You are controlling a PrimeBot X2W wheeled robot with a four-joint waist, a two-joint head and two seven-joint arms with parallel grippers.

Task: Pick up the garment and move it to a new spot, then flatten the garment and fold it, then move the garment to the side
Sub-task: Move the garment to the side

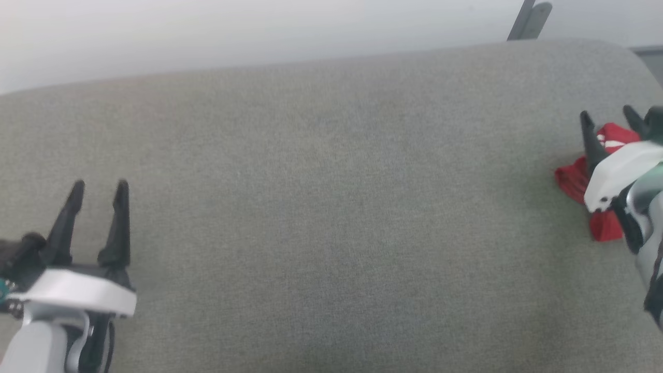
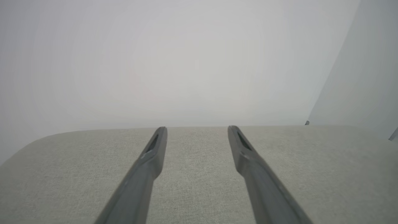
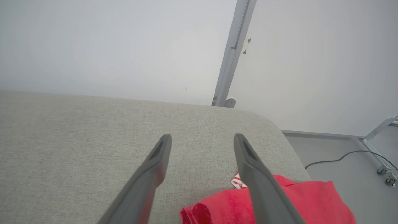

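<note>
Fingers of your R gripper (image 1: pixel 607 114) stand apart, nothing btwn them; garment (image 3: pixel 314 199) lies bunched, red w/ a bit of striped trim, under one finger near the right end of the grey cushion (image 1: pixel 331 217); can't tell if they touch; L gripper (image 1: pixel 101 184) also spread wide, empty, well apart over the cushion's left side.

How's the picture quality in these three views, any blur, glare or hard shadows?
Head view: soft overall, flat even light, faint shadow by the garment. Left wrist view: wall washed out pale, fingers fairly sharp. Right wrist view: wide-angle, the pole leans; no glare.
</note>
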